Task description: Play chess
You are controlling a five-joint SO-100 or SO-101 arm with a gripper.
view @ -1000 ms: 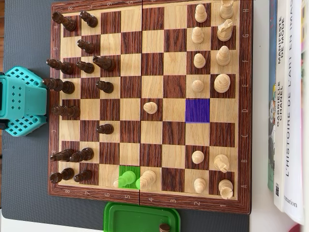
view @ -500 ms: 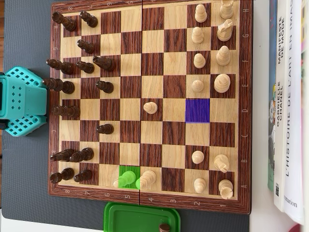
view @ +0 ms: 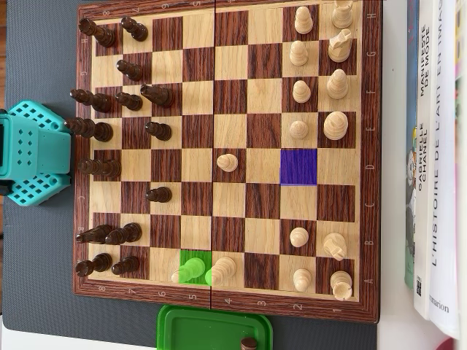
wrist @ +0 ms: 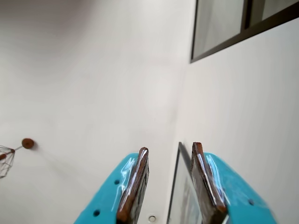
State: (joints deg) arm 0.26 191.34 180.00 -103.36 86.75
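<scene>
At nine o'clock of the wooden chessboard (view: 219,157) in the overhead view sits the teal arm base (view: 33,153), its empty end effector (wrist: 169,186) parted, pointing at the ceiling, well apart from the green-highlighted pale pawn (view: 188,273) at six o'clock.

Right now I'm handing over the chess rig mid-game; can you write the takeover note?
Claw: open, empty, aimed at the ceiling and away from the board in the wrist view.
Overhead: a light piece stands on the green-marked square; the purple-marked square is empty. One dark piece sits in the green tray.
Done: nothing gripped.
Left: probably move that light piece to purple.
</scene>
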